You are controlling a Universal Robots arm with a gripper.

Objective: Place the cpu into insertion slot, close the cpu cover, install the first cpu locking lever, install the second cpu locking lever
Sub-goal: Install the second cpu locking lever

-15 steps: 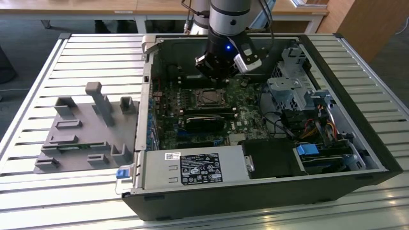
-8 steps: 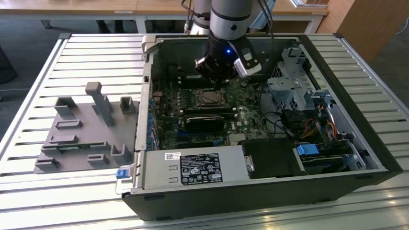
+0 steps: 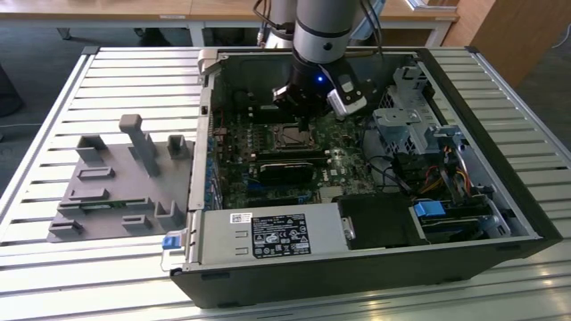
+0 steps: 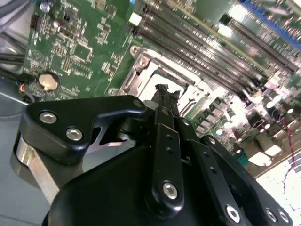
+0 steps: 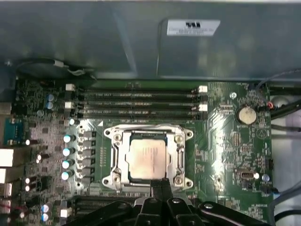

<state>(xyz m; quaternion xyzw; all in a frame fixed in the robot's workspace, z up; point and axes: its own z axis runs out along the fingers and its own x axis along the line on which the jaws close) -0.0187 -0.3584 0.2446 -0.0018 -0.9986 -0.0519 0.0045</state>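
The cpu [image 5: 147, 159] has a smooth, pale metal face with a dull sheen. The cpu cover [image 5: 115, 157] is bright, glossy sheet metal. The board [image 5: 230, 141] is green laminate, slightly shiny. The gripper [image 4: 165, 94] is matt black, with polished screw heads. The case wall [image 5: 94, 42] is matt grey metal.

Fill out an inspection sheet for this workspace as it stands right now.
Surface: slatted metal table, carrying an open computer case.
Job's things: cpu lies in the insertion slot; cpu cover sits down around it.
Clutter: grey fixture with upright posts beside the case.
Hand: hand at the socket's edge, fingers close together, holding nothing.
Cables: coloured wire bundle towards the exterior view's right.
Surroundings: wooden desk behind.
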